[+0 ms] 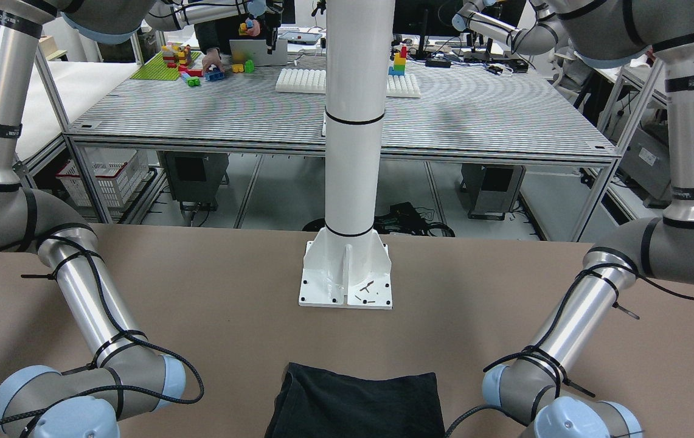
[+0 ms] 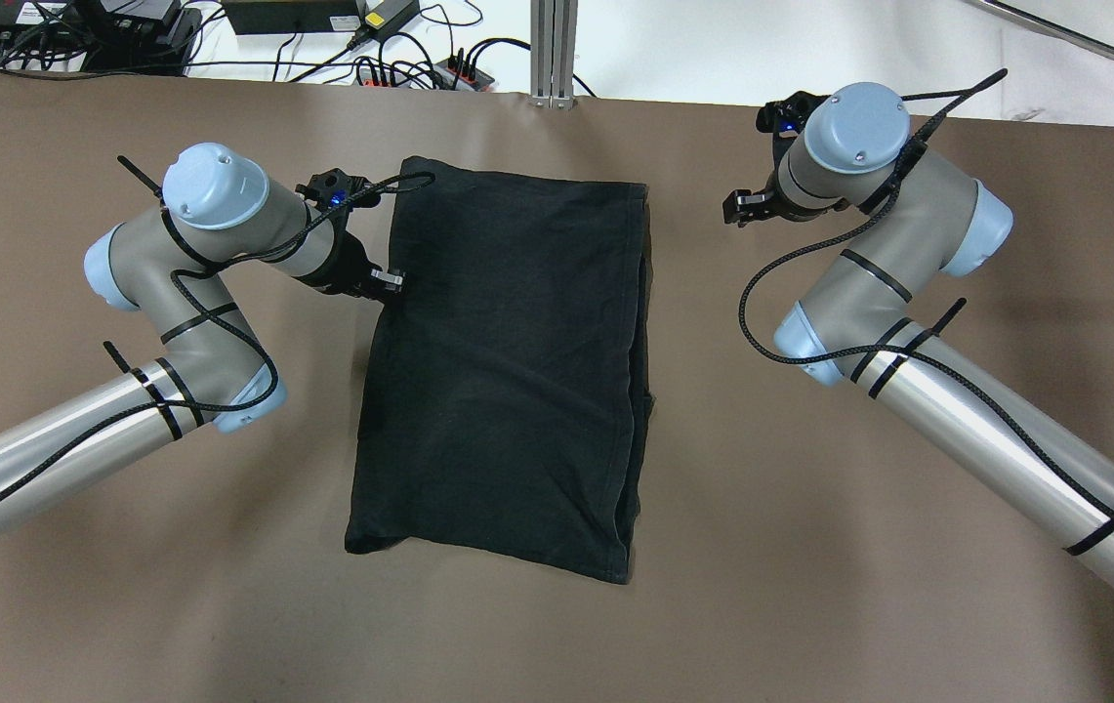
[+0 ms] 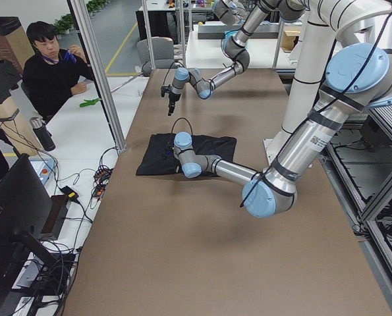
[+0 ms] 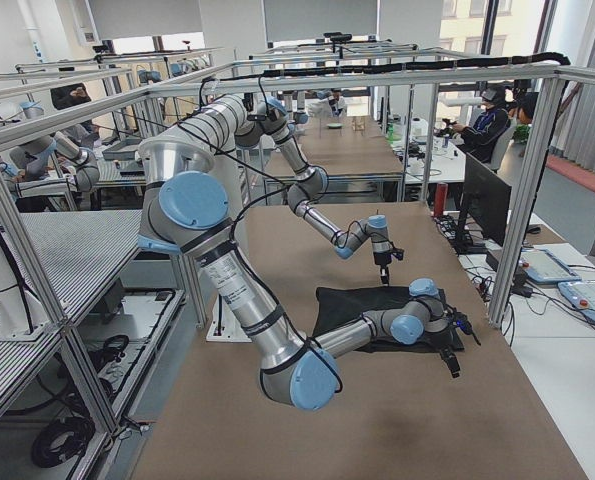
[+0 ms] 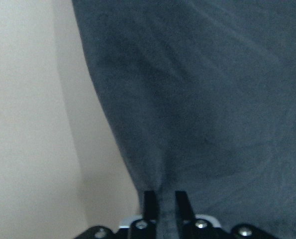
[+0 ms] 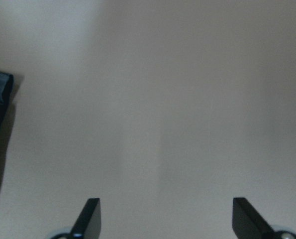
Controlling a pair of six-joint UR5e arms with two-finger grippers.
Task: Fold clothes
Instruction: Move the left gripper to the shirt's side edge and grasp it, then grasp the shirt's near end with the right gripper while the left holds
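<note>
Forearms slant in from the near corners of the brown table [image 2: 810, 605], the left arm [image 2: 49, 444] and the right arm [image 2: 996, 439] each bending at the elbow and turning its wrist inward toward the middle. Between them the black garment [image 2: 508, 371] lies flat on the tabletop as a folded rectangle. Its long side runs away from the robot and its stacked layers show along the right edge. On the garment's left edge, in the farther half, the left gripper [image 2: 389, 282] is low, at the level of the cloth. The left wrist view shows its two fingers [image 5: 150, 204] drawn close together with a ridge of dark fabric pinched between them. The right gripper [image 2: 740, 208] hangs farther out, over bare table and well apart from the garment's far right corner. In its own wrist view the fingers [image 6: 90, 214] are spread wide with nothing between them, and only a dark corner of cloth shows at the left edge. Beyond the table's far edge lie cables [image 2: 400, 59] and a metal post [image 2: 554, 49].
</note>
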